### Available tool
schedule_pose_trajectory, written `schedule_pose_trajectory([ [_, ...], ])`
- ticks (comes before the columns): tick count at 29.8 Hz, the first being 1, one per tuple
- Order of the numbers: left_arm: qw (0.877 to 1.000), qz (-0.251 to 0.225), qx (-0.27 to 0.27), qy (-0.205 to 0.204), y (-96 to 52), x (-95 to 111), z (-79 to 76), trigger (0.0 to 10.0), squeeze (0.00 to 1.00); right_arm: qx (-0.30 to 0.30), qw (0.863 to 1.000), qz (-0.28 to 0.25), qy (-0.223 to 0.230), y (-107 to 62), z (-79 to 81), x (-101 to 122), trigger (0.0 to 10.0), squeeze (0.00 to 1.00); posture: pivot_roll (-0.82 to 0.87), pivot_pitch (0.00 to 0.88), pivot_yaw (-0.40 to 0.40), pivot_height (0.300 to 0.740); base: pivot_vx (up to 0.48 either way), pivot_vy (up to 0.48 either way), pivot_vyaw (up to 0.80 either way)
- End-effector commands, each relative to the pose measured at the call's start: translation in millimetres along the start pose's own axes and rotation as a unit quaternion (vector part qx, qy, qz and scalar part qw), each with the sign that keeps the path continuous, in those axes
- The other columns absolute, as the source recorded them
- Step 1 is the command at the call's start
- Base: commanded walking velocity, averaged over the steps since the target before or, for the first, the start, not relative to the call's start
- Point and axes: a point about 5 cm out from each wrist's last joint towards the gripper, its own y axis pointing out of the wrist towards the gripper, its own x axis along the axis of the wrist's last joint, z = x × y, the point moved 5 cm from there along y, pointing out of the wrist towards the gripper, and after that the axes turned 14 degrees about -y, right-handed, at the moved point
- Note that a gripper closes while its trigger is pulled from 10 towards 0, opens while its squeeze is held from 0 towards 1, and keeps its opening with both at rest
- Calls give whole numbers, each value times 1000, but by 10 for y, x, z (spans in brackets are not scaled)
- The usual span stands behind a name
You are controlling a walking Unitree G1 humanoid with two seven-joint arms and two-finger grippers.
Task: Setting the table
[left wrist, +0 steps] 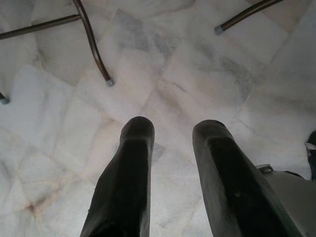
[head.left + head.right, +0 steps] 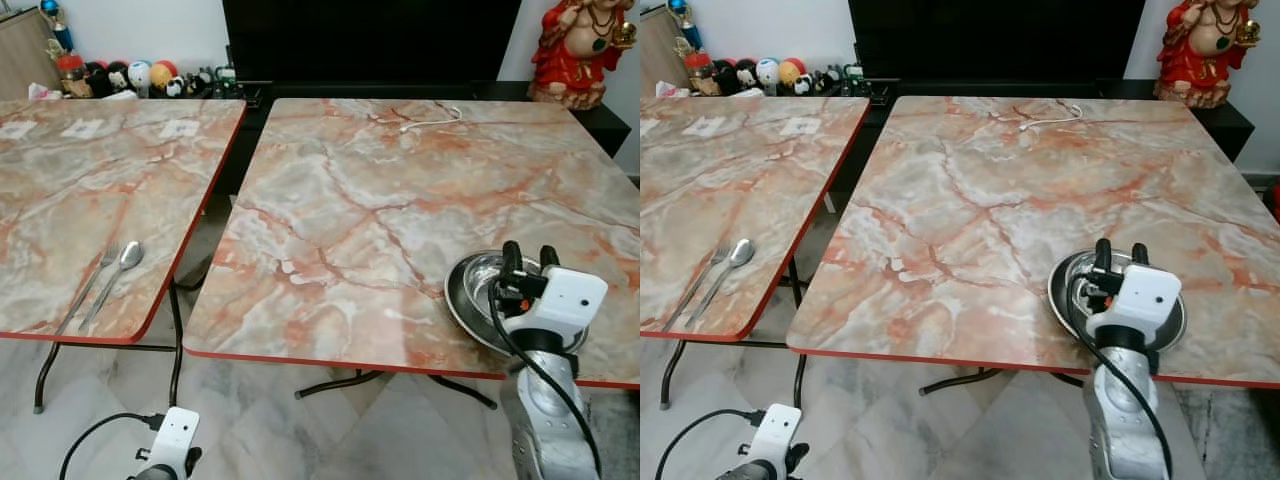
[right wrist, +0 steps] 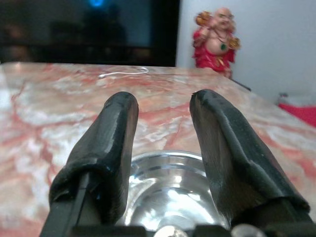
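- My right tool (image 2: pixel 531 257) hangs over the steel plate (image 2: pixel 475 290), which lies flat on the right bench (image 2: pixel 380 200) close to its near edge, towards the near right corner.
- In the right wrist view its two fingers (image 3: pixel 106 143) stand apart with the plate's shiny hollow (image 3: pixel 168 190) between them. The tool is released and grips nothing; whether a fingertip touches the rim I cannot quite tell from this angle.
- I judge the plate sits near the edge because that is where a diner would reach it, so it looks set down rather than about to be lifted.
- My left tool (image 1: pixel 173 163) hangs idle low by the floor (image 1: pixel 197 74), fingers spread and empty, pointed at pale marble tiles and the benches' metal legs (image 1: pixel 94 49).
- The fork (image 2: pixel 95 280) and spoon (image 2: pixel 118 275) lie side by side on the left bench (image 2: pixel 100 190), near its front edge and well apart from the plate. They seem parked there as stock to be carried across.
- My guess is that the cutlery comes next, laid beside the plate.
- A white cable (image 2: pixel 430 118) lies at the far side of the right bench, clear of my work.
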Motion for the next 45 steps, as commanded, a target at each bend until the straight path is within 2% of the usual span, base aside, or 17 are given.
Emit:
schedule_pose_trajectory([
  [1, 1000, 16, 6, -2, -17, -93, 23, 10000, 0, 14, 1000, -11, -9, -23, 5, 47, 10000, 0, -7, 0, -2, 740, 0, 0, 0],
  [8, 1000, 17, 5, -4, -16, -100, 13, 10000, 0, -12, 999, 14, 26, -90, 7, -44, 10000, 0, -2, 0, -4, 740, 0, 0, 0],
  [11, 1000, 20, 3, -10, -15, -110, -1, 10000, 0, -8, 999, 14, 41, -111, 113, -10, 10000, 0, 1, 0, -2, 740, 0, 0, 0],
  [16, 1000, 23, 9, -6, -20, -119, 34, 10000, 0, 4, 998, 18, 53, -166, 214, -23, 10000, 0, 7, 0, 2, 740, 0, 480, 0],
  [20, 1000, 23, 10, -7, -19, -111, 43, 10000, 0, 23, 999, 6, 41, -167, 252, 12, 10000, 0, 9, 0, 4, 740, 0, 480, 127],
  [23, 1000, 22, 11, -8, -18, -100, 52, 10000, 0, 28, 999, 1, 31, -156, 261, 37, 10000, 0, 9, 0, 4, 740, 0, 480, 800],
  [26, 1000, 21, 12, -9, -17, -92, 61, 10000, 0, 23, 999, -3, 39, -146, 250, 52, 10000, 0, 13, 0, 4, 740, 0, 480, 800],
  [45, 1000, 15, 17, -16, -15, -64, 80, 10000, 0, 33, 998, -8, 61, -97, 346, 109, 10000, 0, 28, 0, -4, 740, 0, 480, 0],
])
